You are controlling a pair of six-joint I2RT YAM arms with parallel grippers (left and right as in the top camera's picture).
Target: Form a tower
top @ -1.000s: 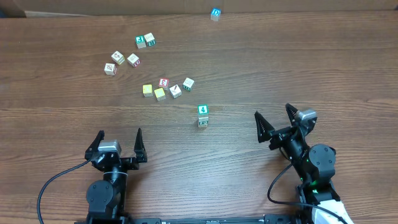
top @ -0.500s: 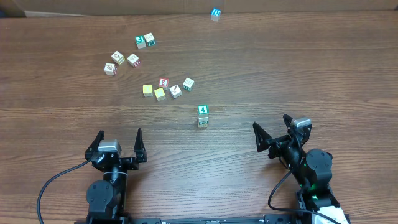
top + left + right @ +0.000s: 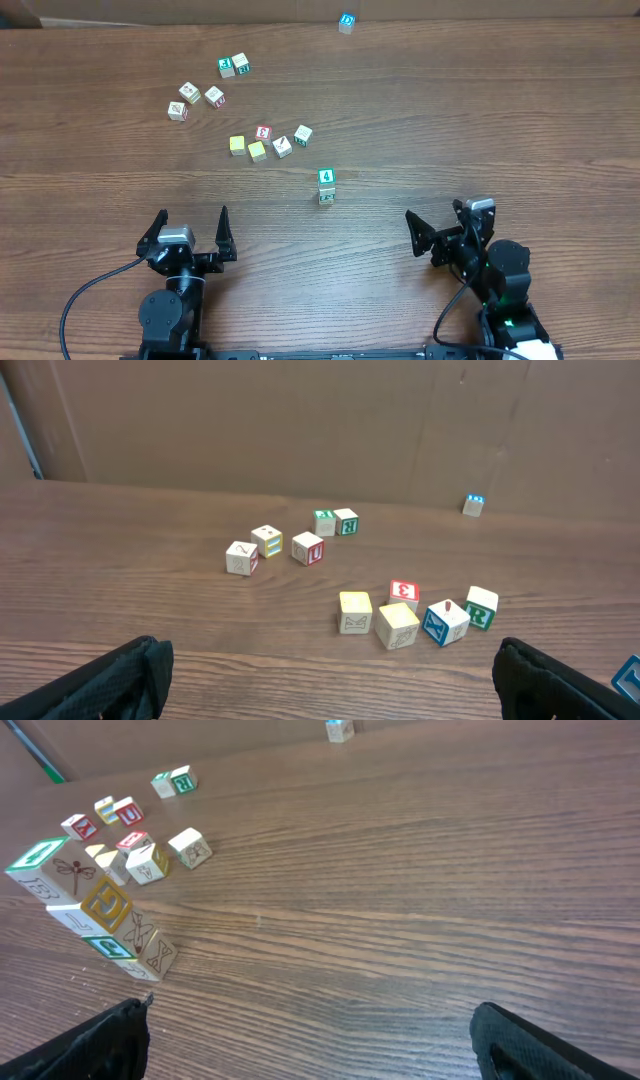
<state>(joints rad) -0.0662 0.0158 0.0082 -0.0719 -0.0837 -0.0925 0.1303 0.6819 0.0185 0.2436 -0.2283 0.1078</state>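
Right gripper [image 3: 434, 216] has been drawn back toward its base, away from the tower [image 3: 326, 186]; jaws spread wide, nothing held; left gripper [image 3: 192, 216] likewise spread and empty; tower stands upright, long axis vertical, ahead and left of the right gripper; right arm judged nearer.

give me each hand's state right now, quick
left hand: open, holding nothing
right hand: open, holding nothing
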